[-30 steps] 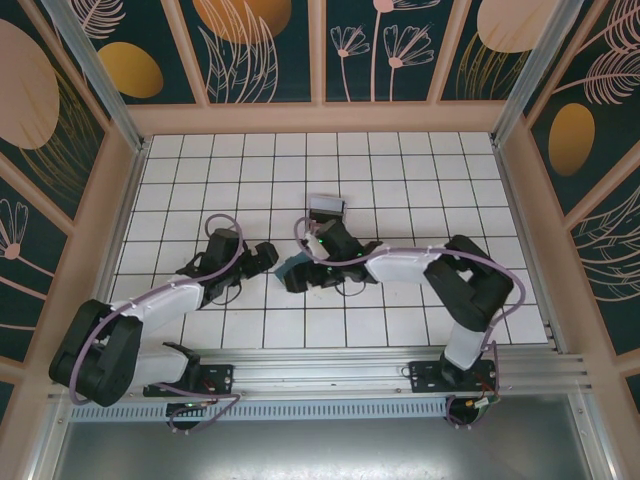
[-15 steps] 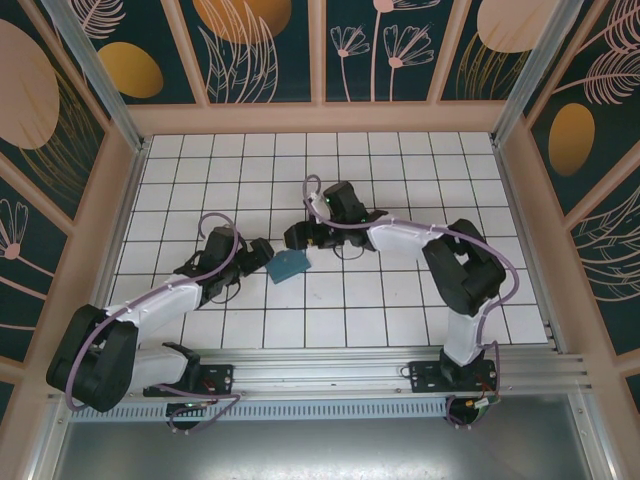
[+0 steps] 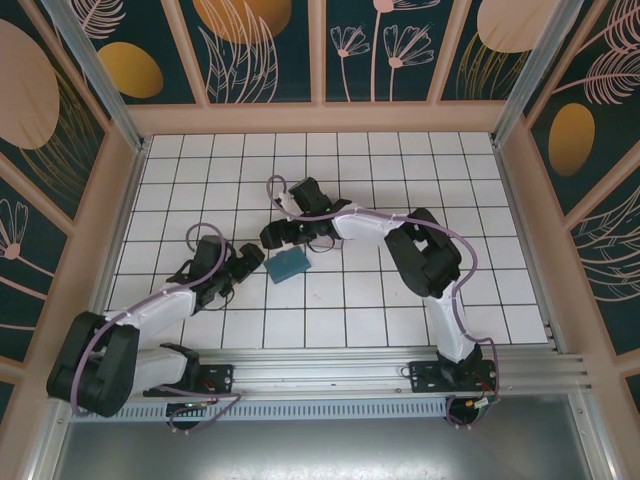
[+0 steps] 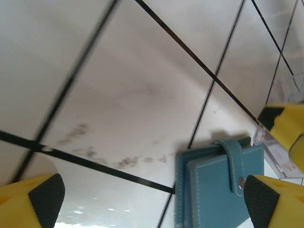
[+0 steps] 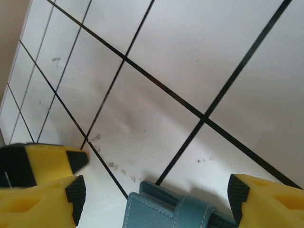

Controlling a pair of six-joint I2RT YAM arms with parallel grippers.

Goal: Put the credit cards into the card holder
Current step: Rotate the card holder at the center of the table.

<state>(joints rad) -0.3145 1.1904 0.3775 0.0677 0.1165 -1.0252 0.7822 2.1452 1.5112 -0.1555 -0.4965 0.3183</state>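
The card holder [image 3: 288, 265] is a teal wallet lying closed on the white tiles, its strap snapped over the front [image 4: 216, 187]. My left gripper [image 3: 250, 258] stands just left of it, open, and the wallet's left edge lies just beyond its pads [image 4: 152, 199]. My right gripper [image 3: 272, 236] hovers just behind the wallet, open and holding nothing [image 5: 156, 194]. The wallet's strap end [image 5: 166, 213] shows at the bottom of the right wrist view. The credit cards are out of view.
A clear plastic box [image 4: 278, 159] sits just beyond the wallet, next to one yellow finger of the right gripper [image 4: 285, 126]. The left gripper's finger [image 5: 45, 161] shows close by the right gripper's own. Wooden walls [image 3: 320, 118] ring the tiled floor.
The right gripper has drawn off the wallet and swung back and to the left, its arm now covering the clear box. The wallet stays flat. The left gripper shifted slightly left.
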